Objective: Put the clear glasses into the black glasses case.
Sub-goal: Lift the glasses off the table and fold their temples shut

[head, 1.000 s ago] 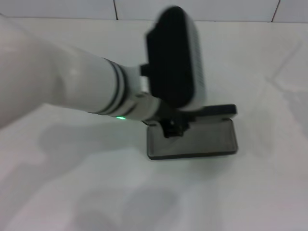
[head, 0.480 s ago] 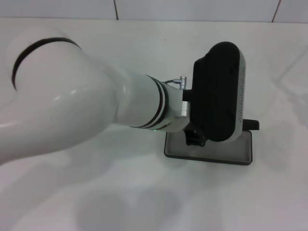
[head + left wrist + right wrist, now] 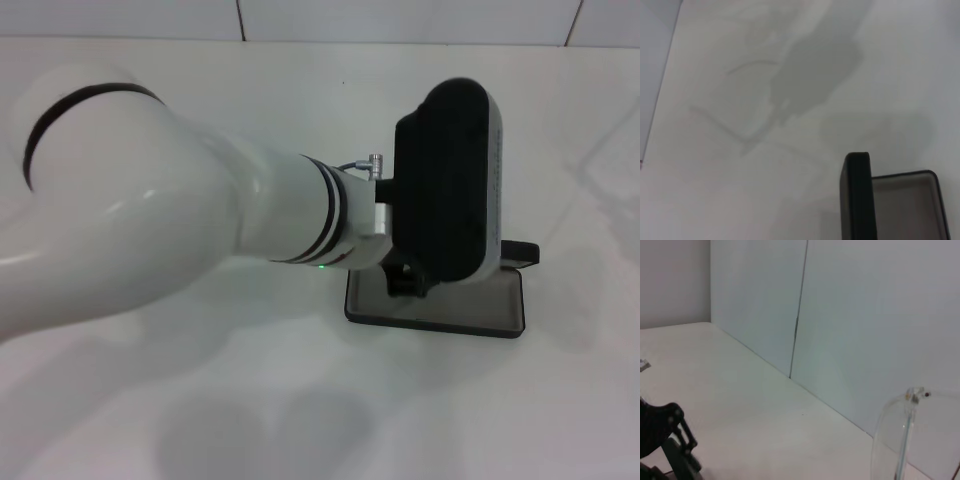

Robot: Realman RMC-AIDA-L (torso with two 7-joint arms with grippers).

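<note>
The left gripper [image 3: 405, 280] hangs low at the raised lid on the far side of the open case [image 3: 470, 312], touching it or just above it. The black wrist housing [image 3: 447, 195] covers it from overhead, so I cannot tell whether its fingers are open or closed. The case lies on the desk [image 3: 300, 400] with its grey-lined tray facing up and its lid [image 3: 520, 253] standing along the far side. The tray looks empty where it shows. The glasses [image 3: 902, 435] appear only in the right wrist view, close to that camera and raised against the wall. The right gripper itself is out of sight in every view, so it probably carries them, though I cannot confirm that. I judge the step in hand to be the approach: the case is open and perhaps steadied by the left arm [image 3: 150, 230], and the glasses are not yet in it. Next, the glasses need to come over the tray, lined up lengthwise and lowered flat inside the rim. They are clear and slippery-looking, so a slow release would suit. Room is tight, because the left wrist overhangs much of the tray and the upright lid blocks one side. The open way in is from the right and from above. The desk around the case is bare, and its edges and the wall [image 3: 400, 20] are well apart from the work.
</note>
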